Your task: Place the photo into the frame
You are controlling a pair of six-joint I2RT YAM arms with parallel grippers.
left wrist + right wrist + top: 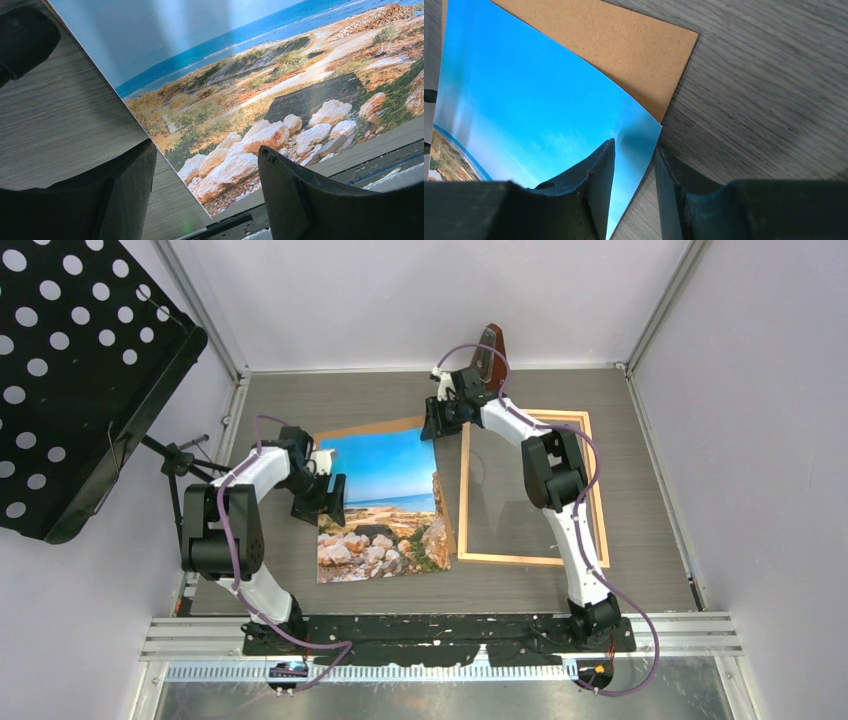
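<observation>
**Almost framed: seaside print lies just left of its frame**

Face up on the grey table point(300, 415), the photo point(385, 505) of blue sky, sea and pale boulders lies just to the left of the frame point(520, 559). Its right edge runs close along the frame's left rail. A brown backing board point(375, 427) lies under the print, showing beyond its far edge, also left of the frame.

The right gripper point(440, 420) reaches down near the frame's far left corner, at the print's far right corner. From the right wrist, its fingers stand narrow on either side of the print's edge. One finger point(594, 175) is over the blue sky and the other over bare table. That corner curves up off the board; whether the fingers actually pinch it cannot be told.

The left gripper point(325, 498) is well left of the frame, at the print's left edge. Its fingers are spread wide and hold nothing, with the boulders showing between them.
</observation>
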